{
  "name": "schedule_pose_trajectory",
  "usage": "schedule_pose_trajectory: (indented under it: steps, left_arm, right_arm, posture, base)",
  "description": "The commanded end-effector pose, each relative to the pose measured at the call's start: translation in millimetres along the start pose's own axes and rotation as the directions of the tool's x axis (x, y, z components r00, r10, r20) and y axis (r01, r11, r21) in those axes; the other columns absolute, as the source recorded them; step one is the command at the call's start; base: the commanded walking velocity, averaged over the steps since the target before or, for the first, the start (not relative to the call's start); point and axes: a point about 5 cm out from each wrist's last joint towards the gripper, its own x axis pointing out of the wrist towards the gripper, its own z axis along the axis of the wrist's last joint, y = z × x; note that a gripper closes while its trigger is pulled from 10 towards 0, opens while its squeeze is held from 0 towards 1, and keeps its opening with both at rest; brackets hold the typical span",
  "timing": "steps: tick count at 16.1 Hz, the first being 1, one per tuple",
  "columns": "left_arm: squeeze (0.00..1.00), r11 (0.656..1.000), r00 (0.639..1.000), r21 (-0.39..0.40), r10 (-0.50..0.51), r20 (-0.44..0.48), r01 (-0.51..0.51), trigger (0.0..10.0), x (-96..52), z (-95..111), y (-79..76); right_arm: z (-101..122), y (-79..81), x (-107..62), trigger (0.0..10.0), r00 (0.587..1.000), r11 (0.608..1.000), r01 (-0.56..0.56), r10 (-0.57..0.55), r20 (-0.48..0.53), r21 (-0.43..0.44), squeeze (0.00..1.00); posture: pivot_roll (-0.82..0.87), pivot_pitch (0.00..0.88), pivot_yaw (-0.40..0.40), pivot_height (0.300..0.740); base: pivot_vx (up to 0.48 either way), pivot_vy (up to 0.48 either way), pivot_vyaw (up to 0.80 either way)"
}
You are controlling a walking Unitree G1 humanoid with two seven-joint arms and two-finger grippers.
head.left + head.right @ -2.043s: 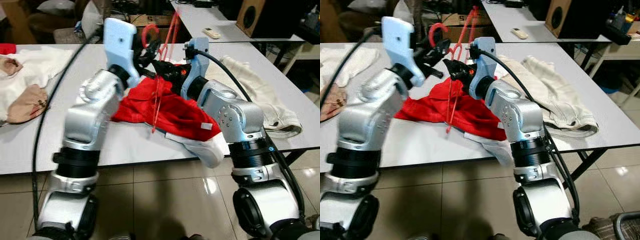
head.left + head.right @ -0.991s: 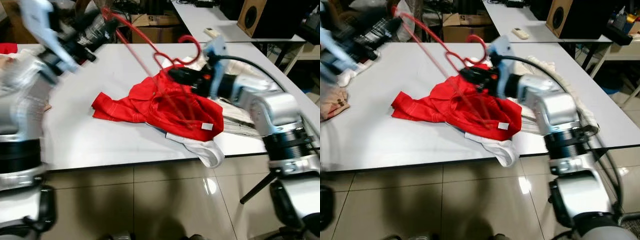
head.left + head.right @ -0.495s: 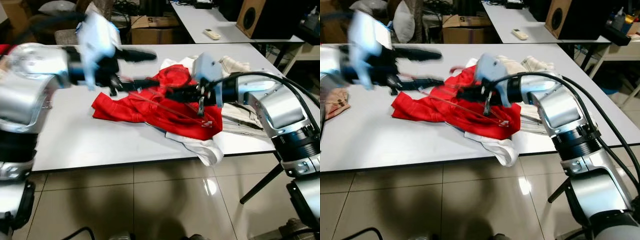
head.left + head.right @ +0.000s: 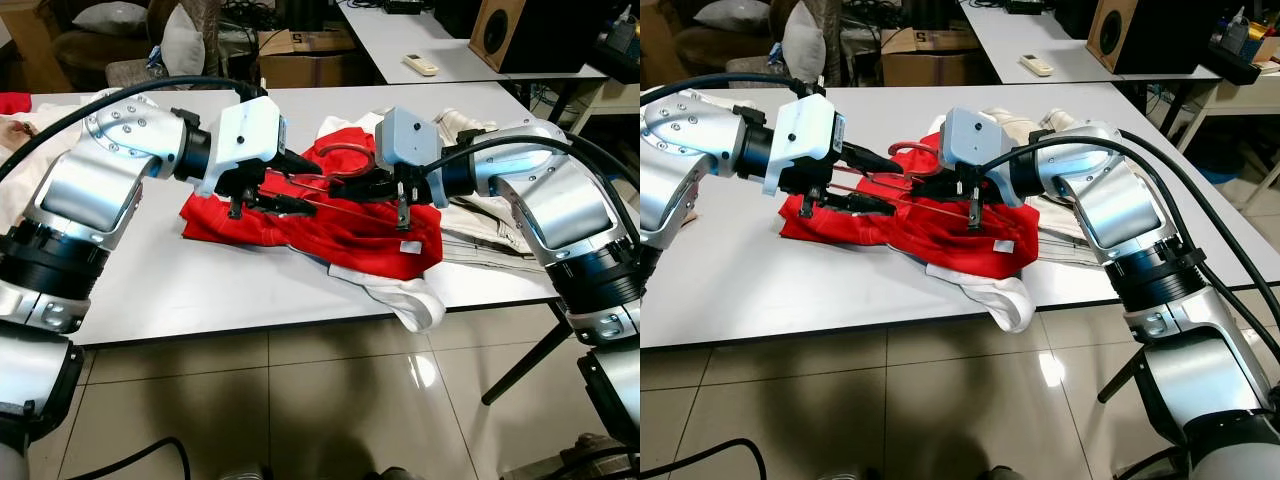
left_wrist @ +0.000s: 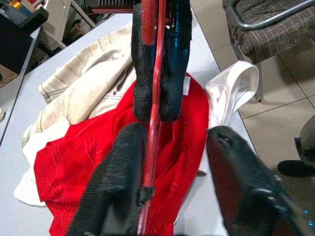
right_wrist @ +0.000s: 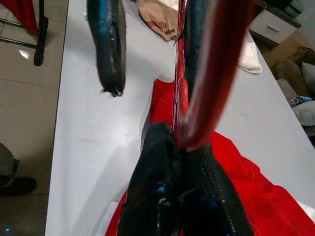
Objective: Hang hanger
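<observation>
A red hanger (image 4: pixel 350 159) lies low over a crumpled red garment (image 4: pixel 350 235) on the white table (image 4: pixel 150 290). My right gripper (image 4: pixel 345 190) is shut on the hanger's thin rod; in the right wrist view its fingers (image 6: pixel 162 196) press together around the red wire. My left gripper (image 4: pixel 295 185) faces it from the left, open. The rod (image 5: pixel 153 123) runs along the inner side of one left finger (image 5: pixel 118 182), and the other finger stands well apart from it. Both grippers hover just above the garment, tip to tip.
A white garment (image 4: pixel 405 300) hangs over the table's front edge below the red one. A cream garment (image 4: pixel 500 220) lies to the right, more clothes (image 4: pixel 20 130) at the far left. Behind stand a second table with a remote (image 4: pixel 422 65), a speaker (image 4: pixel 510 30) and a cardboard box (image 4: pixel 300 45).
Both arms have turned the hanger from upright to lying flat just above the red garment. The left gripper swung in from the far left and now sits close to the right one.
</observation>
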Motion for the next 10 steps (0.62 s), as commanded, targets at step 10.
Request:
schedule_pose_trajectory:
  steps: [10]
  left_arm:
    - [0.0,0.996,0.995,0.082,0.053,-0.08,-0.047,0.0,-1.6,-3,17.3]
  right_arm:
    - [13,-6.0,-2.0,0.0,1.0,0.998,0.001,-0.001,0.001,-0.07,0.0]
  posture:
    - [-0.06,0.0,0.039,0.74]
  base:
    - [0.0,0.0,0.0]
